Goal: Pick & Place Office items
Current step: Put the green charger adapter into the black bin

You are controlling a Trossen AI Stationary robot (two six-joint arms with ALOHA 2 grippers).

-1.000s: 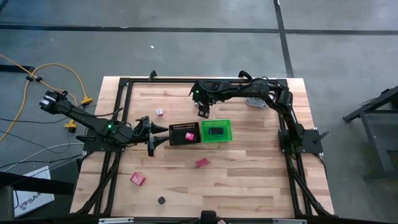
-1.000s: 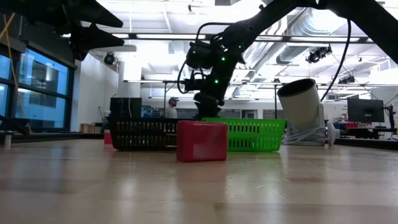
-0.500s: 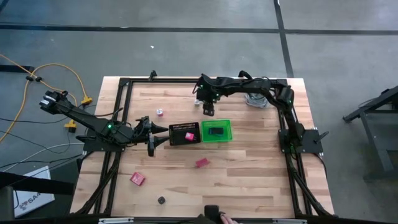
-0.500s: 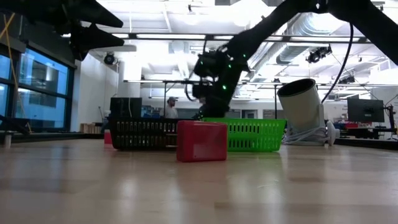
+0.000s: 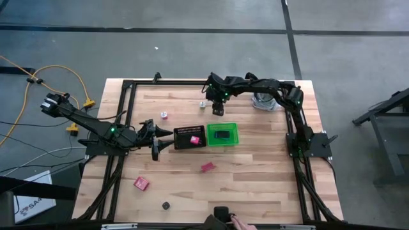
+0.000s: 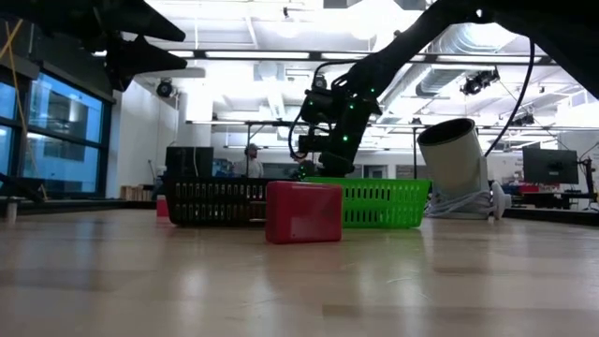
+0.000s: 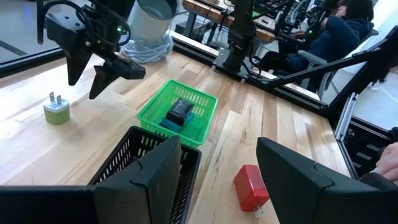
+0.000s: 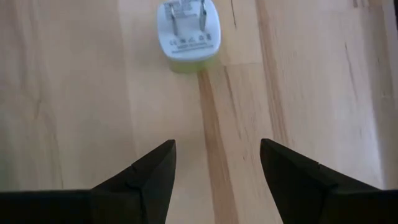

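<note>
Alignment decides this pick: right gripper [image 8: 214,165] — fingers spread wide, holding nothing — hangs just short of the small pale-green plastic plug adapter [image 8: 188,34]; advance until both fingers straddle its body, then descend.

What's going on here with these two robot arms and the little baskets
The right gripper hangs open over the table's far side, just beside a small green plug adapter. The left gripper waits, empty, by the black mesh tray. The green bin holds a dark block; red blocks lie loose.
</note>
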